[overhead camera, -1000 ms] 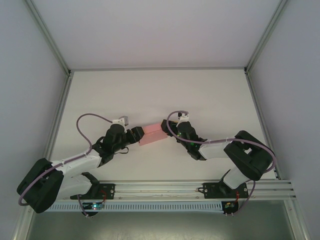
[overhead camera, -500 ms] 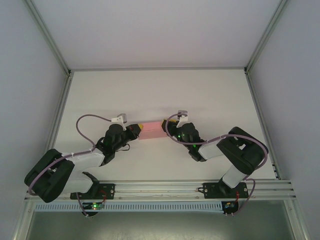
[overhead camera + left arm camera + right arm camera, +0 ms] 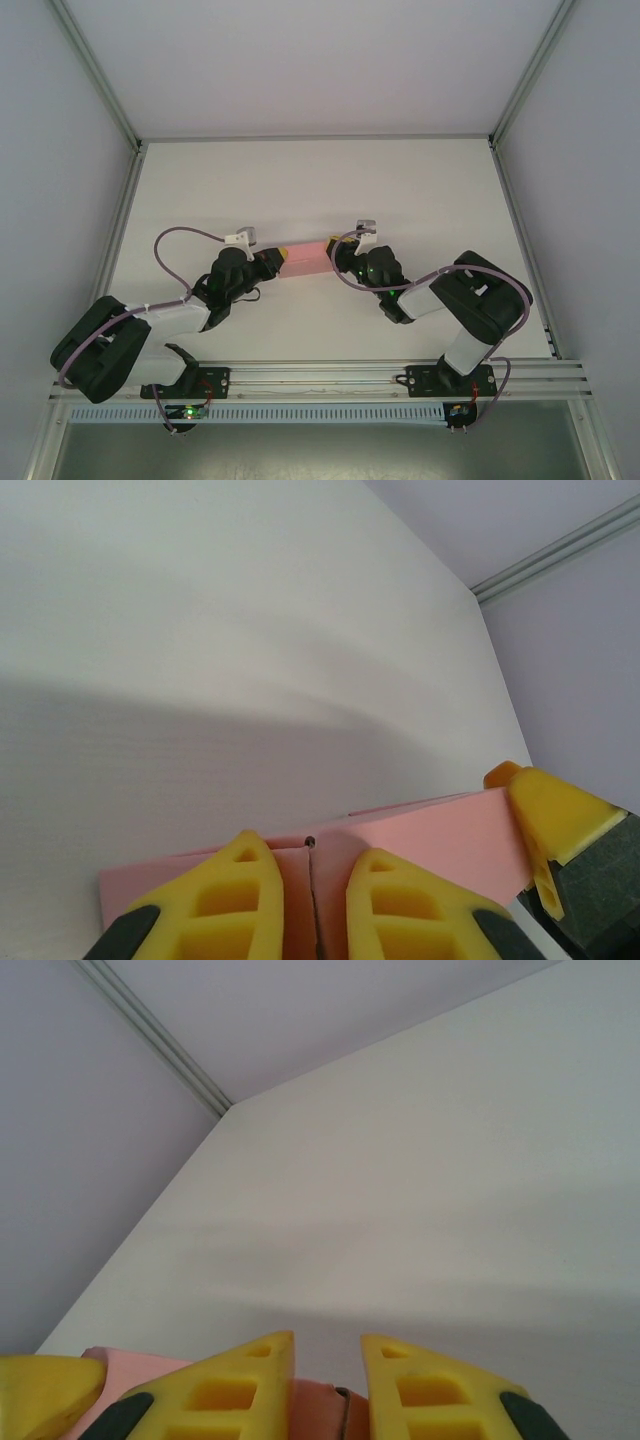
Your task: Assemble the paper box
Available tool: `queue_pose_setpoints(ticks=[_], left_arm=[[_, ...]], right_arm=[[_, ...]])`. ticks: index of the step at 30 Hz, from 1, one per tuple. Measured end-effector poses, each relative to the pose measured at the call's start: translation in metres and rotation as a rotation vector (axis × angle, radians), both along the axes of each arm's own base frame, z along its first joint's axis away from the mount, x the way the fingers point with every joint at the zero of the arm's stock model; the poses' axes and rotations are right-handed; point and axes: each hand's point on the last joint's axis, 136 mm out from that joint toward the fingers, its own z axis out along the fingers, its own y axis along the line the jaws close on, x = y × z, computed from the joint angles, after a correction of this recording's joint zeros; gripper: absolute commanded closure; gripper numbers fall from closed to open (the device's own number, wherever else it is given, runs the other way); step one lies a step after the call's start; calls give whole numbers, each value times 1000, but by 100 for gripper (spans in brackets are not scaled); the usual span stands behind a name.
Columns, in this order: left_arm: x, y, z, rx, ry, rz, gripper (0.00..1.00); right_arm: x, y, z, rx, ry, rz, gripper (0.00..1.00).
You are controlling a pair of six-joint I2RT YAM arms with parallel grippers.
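Paper box (image 3: 305, 258) spans between both arms, long axis left-right, over the surface (image 3: 300, 185). Left gripper (image 3: 273, 261) pinches its left end, right gripper (image 3: 342, 259) its right end; equally near.

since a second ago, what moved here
The box turned from slanted to nearly level and shifted a little away from the arm bases. The left tool and right tool moved with it. Both tools closed on its ends, left tool on the left end and right tool on the right, and nothing was let go.
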Motion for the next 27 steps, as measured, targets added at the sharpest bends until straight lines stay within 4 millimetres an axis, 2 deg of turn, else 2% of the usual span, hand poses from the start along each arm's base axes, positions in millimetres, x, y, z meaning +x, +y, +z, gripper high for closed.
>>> queue_pose_setpoints(ticks=[6, 7, 10, 12, 13, 15, 18, 20, 25, 27], left_arm=[[0, -1, 1, 29, 5, -14, 100], [0, -1, 1, 38, 9, -17, 92], [1, -1, 1, 64, 27, -22, 76], [0, -1, 1, 81, 35, -30, 71], [-1, -1, 1, 89, 38, -35, 71], [-2, -1, 1, 106, 46, -41, 68], [-1, -1, 2, 125, 55, -47, 62], [-1, -1, 1, 137, 61, -51, 62], [0, -1, 3, 169, 67, -64, 50], [0, -1, 3, 184, 73, -71, 40]], right_arm=[[1, 2, 3, 6, -5, 15, 94], [1, 2, 4, 6, -4, 15, 93], [5, 3, 4, -3, 13, 19, 90], [8, 4, 4, -7, 29, 22, 86], [9, 4, 4, -9, 36, 23, 79], [10, 4, 3, -19, 52, 26, 77], [11, 3, 2, -40, 76, 25, 66], [11, 1, -1, -56, 96, 18, 59], [10, -2, -2, -92, 135, 7, 54], [12, -1, -2, -103, 149, 5, 52]])
